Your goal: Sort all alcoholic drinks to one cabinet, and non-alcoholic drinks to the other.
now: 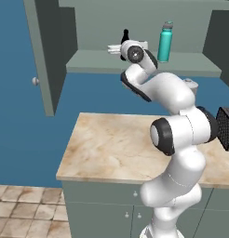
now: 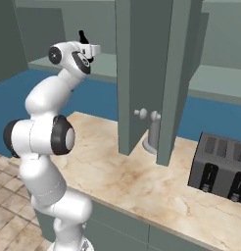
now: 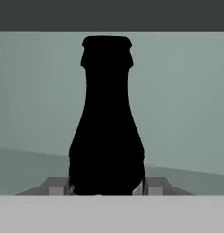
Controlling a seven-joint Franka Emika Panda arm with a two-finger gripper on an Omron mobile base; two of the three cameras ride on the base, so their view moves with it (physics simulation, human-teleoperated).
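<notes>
small black bottle (image 3: 107,123) stands upright between my claw (image 3: 107,186) fingers, pinched at its base, inside the open cabinet (image 1: 135,62).

Glossy white rounded arm (image 1: 174,139), dark joints.

Counted around the counter (image 1: 111,148): one black bottle (image 3: 107,123); one teal flask (image 1: 165,42) on the cabinet shelf (image 1: 97,62) above; one toaster (image 2: 223,166) at the right end; three open cabinet doors (image 2: 142,73); one pale upright object (image 2: 153,135), kind unclear, behind those doors.
</notes>
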